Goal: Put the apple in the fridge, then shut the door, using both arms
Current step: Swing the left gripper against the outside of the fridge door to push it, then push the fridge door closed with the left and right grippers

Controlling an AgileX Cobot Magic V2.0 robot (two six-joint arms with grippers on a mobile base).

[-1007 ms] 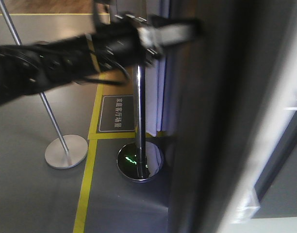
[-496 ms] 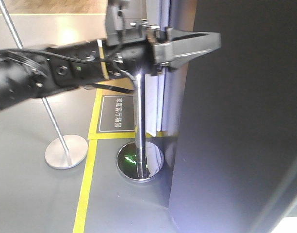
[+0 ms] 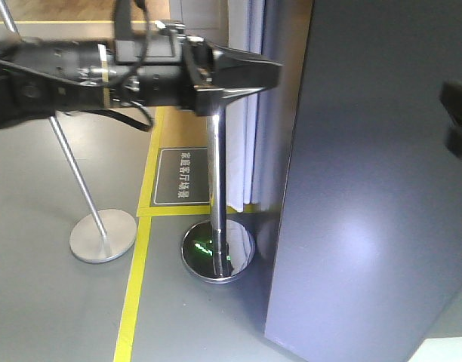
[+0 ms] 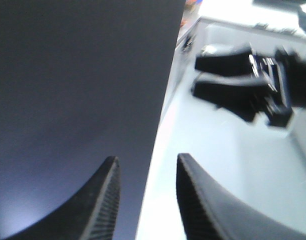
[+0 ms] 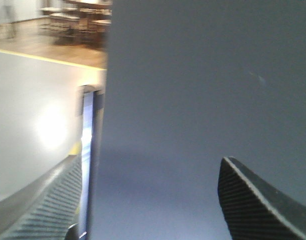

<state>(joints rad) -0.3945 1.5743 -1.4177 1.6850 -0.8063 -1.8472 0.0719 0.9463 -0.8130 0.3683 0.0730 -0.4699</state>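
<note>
One door [image 3: 367, 188], big and dark grey, filling the right side of the front view. No apple in sight in any view; most likely inside the fridge [image 3: 412, 302] by now, behind that door. Hard to tell if shut all the way.

Left gripper [image 4: 145, 162] close to the door's face, fingers apart, nothing between them. Right gripper [image 5: 152, 162] facing the same grey face, fingers wide apart and holding nothing too.

Best way to finish: push flat on the door, slow and even, near the side that swings. Push with the fingers' backs or tips, no pinching the edge. Keep the left arm away from the shiny pole [image 3: 216, 188] just beside it. Stop when the door sits tight, then pull both arms straight back.
</note>
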